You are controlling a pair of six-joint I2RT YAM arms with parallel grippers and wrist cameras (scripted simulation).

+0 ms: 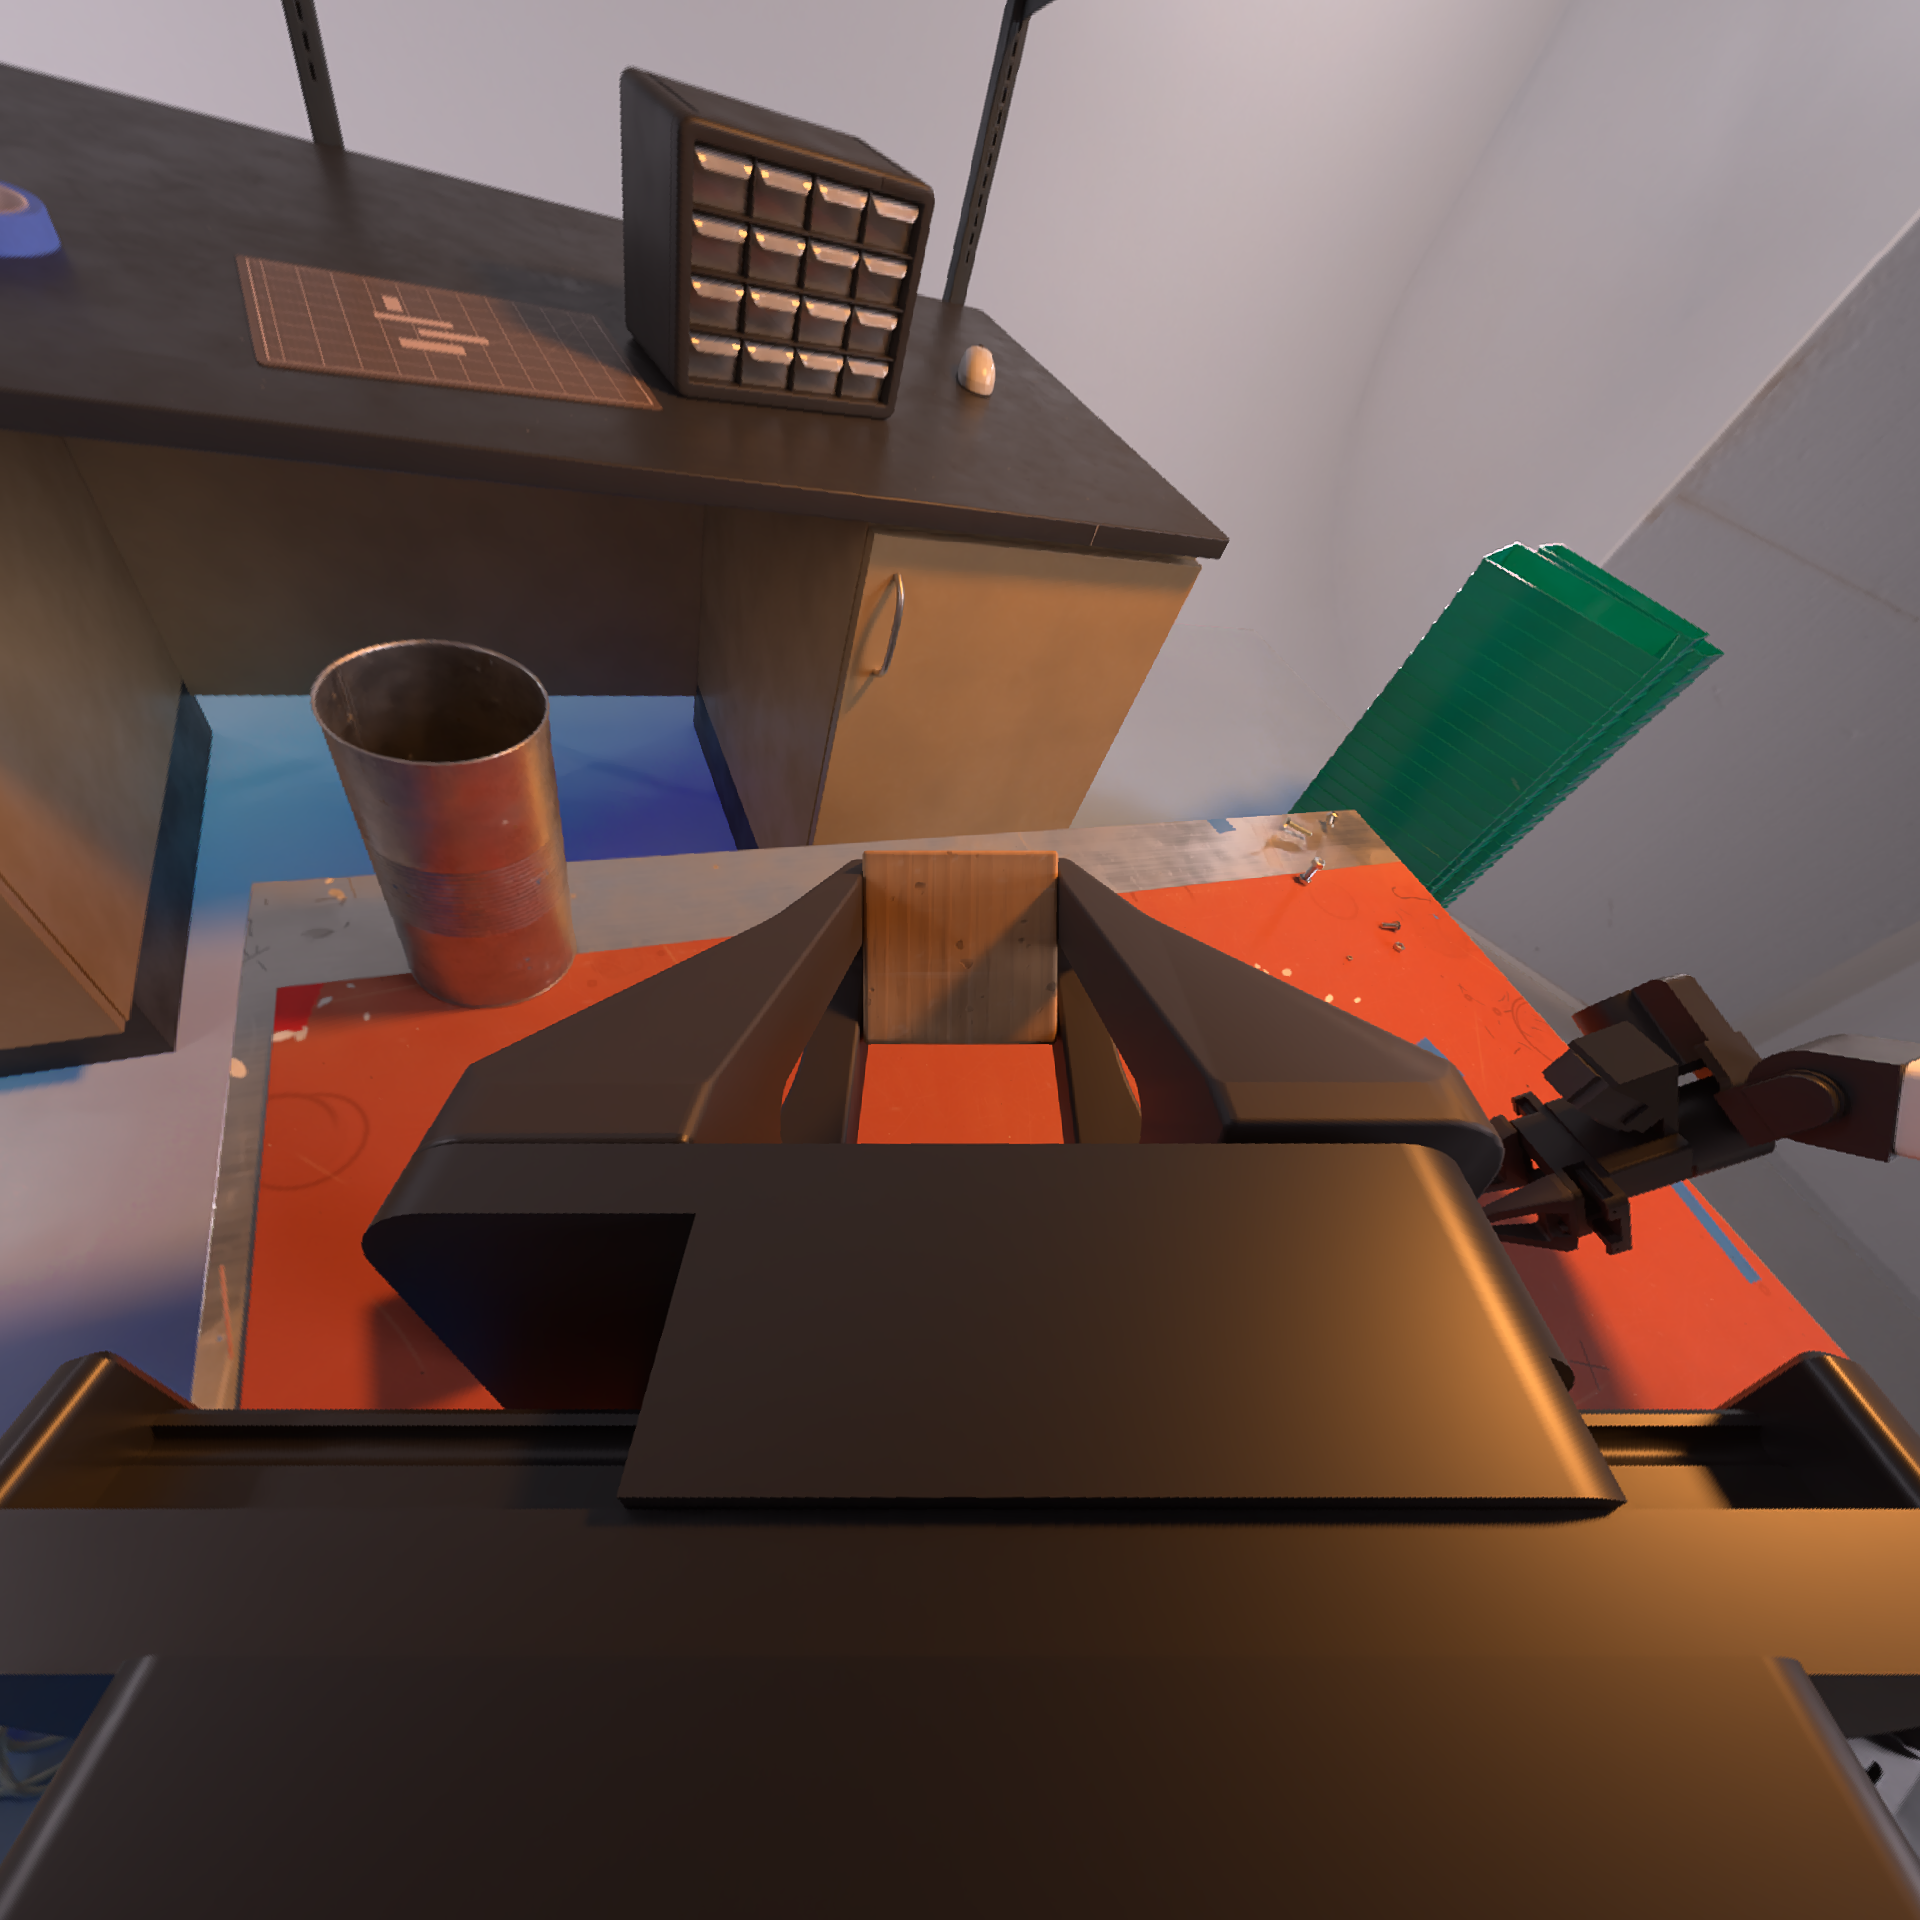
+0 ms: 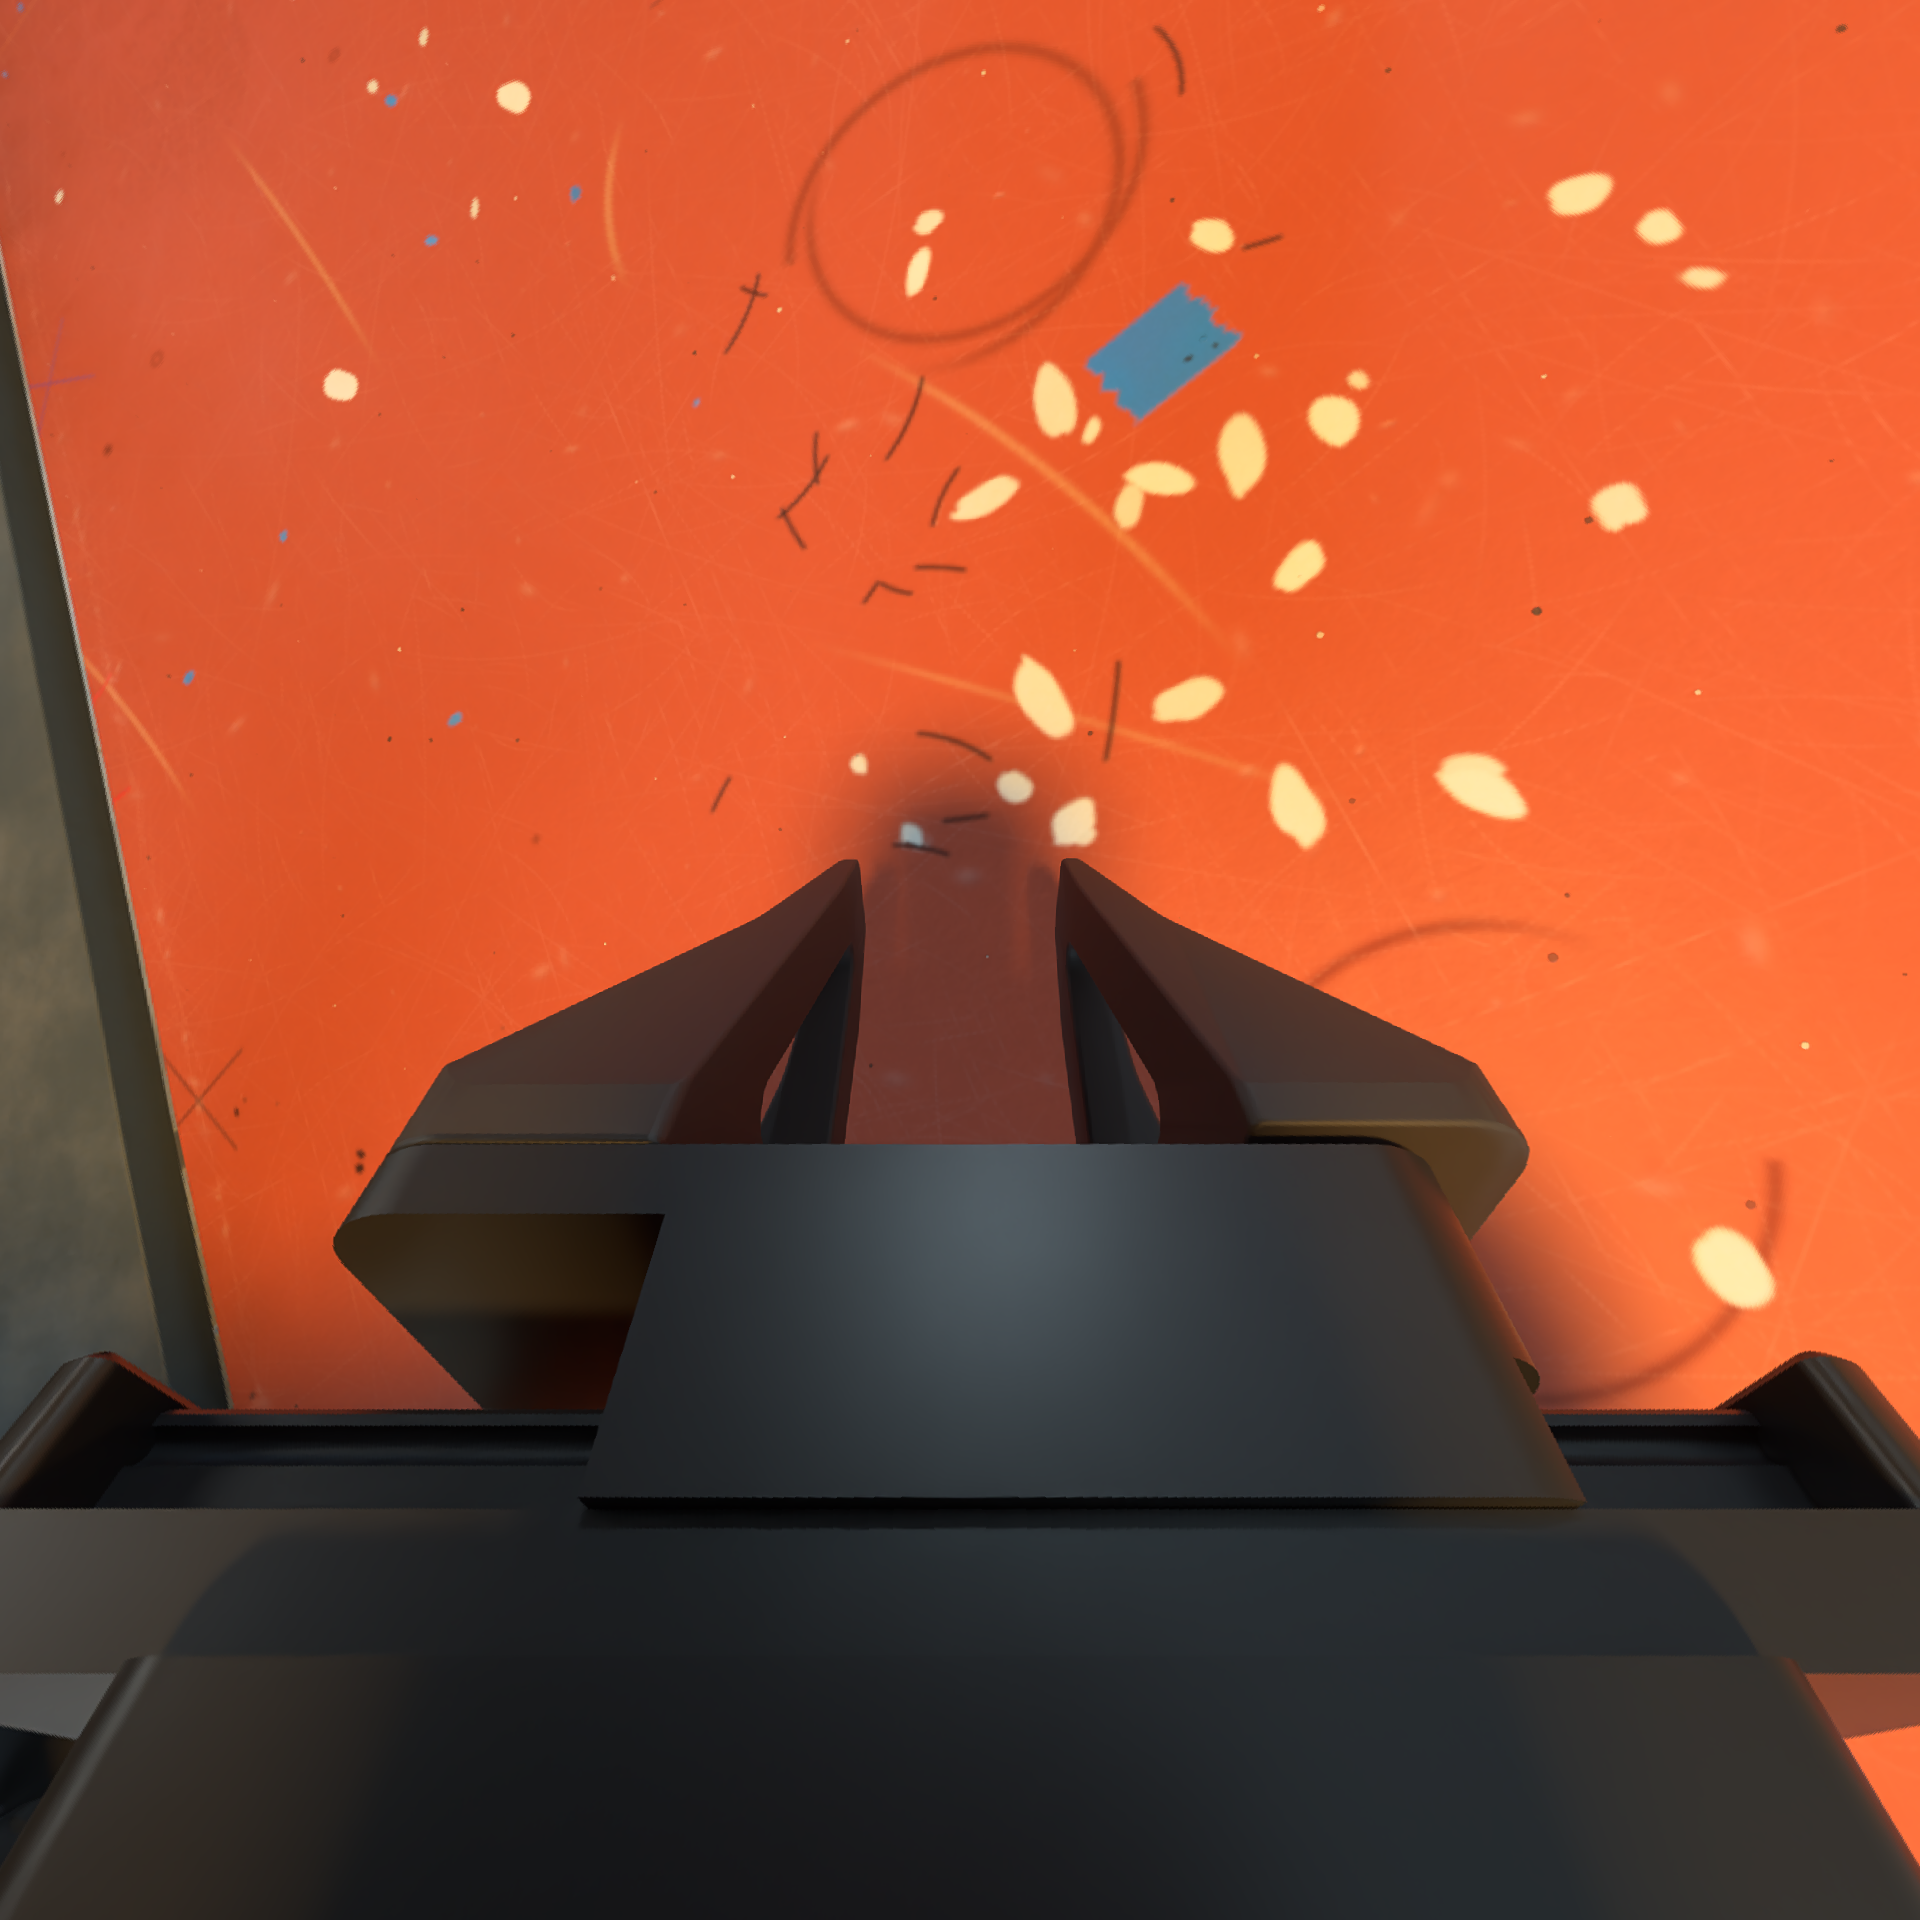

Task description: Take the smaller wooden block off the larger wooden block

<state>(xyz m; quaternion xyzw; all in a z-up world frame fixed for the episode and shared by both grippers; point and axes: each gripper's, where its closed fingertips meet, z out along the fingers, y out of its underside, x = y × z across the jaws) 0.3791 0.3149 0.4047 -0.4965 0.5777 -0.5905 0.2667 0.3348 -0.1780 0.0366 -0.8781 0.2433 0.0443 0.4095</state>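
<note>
In the left wrist view my left gripper (image 1: 960, 873) is shut on a light wooden block (image 1: 960, 951), which sits squarely between the two fingertips (image 1: 831, 935). Orange mat (image 1: 956, 1091) shows below the block, and the block hides what lies behind it. No second wooden block shows in either view. My right gripper (image 2: 960, 868) points down at the orange mat (image 2: 520, 623), jaws apart with nothing between them. It also shows in the left wrist view (image 1: 1538, 1216), low over the mat's right side.
A metal can (image 1: 447, 821) stands at the mat's far left corner. Beyond the table are a dark counter (image 1: 935, 457) with a drawer organiser (image 1: 779, 249), and green panels (image 1: 1527, 707) leaning at the right. A blue tape scrap (image 2: 1164, 351) lies on the mat.
</note>
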